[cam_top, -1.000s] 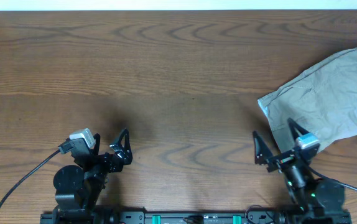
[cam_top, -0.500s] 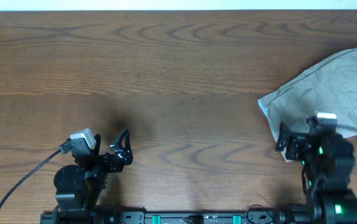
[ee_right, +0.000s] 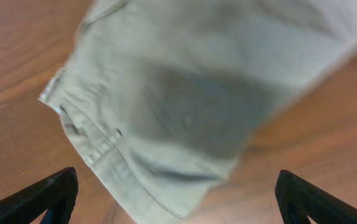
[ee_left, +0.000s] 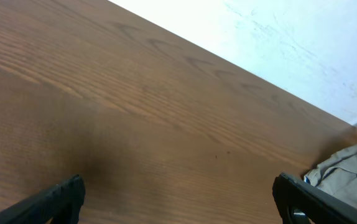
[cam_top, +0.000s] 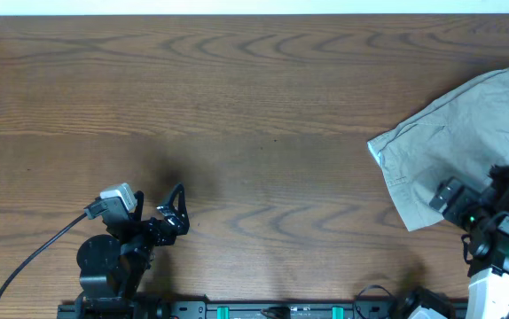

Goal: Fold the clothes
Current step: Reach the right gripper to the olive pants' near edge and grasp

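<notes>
The clothes [cam_top: 467,124] look light, limp and wrinkly, best pinched at the seamed edge [ee_right: 94,149]. The right fingers [ee_right: 51,196] and left fingers [ee_left: 57,196] are spread, empty.

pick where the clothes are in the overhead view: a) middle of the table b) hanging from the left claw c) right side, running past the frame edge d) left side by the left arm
c, the clothes lie crumpled at the right side of the table, cut off by the frame edge, with the right claw open over them.
</notes>
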Available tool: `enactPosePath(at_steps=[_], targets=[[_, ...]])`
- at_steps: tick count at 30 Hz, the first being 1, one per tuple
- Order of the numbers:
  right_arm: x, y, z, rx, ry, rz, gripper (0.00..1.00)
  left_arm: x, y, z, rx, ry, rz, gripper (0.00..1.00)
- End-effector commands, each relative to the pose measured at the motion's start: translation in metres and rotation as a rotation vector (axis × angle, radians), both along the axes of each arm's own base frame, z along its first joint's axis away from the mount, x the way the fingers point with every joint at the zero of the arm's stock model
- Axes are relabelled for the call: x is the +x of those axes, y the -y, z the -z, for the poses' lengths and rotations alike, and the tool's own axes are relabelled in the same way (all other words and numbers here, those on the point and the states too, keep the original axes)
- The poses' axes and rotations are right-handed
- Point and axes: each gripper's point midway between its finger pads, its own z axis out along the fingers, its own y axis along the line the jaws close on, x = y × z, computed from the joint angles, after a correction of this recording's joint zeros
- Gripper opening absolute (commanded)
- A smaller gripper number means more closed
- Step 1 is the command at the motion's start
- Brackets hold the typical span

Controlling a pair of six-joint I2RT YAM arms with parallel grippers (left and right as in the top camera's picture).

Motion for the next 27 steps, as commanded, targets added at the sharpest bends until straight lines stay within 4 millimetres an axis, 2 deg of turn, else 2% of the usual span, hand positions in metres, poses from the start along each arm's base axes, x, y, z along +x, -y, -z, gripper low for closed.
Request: enactPosePath(at_steps=[1,5,10,17,27], targets=[[-0.012,0.004,0.000,0.114,0.000,0.128,0.99,-0.001,0.003,-0.001,0.004,0.010,0.020,0.98],[-0.029,0.004,0.010,0.207,-0.041,0.251,0.99,-0.001,0.003,-0.001,0.004,0.010,0.020,0.98],[-0.038,0.001,0.021,0.237,-0.085,0.276,0.99,-0.001,0.003,-0.001,0.004,0.010,0.020,0.98],[-0.033,0.005,0.045,0.250,-0.102,0.277,0.99,-0.001,0.003,-0.001,0.004,0.010,0.020,0.98],[-0.024,0.001,0.078,0.367,-0.185,0.279,0.99,-0.001,0.003,-0.001,0.004,0.010,0.020,0.98]])
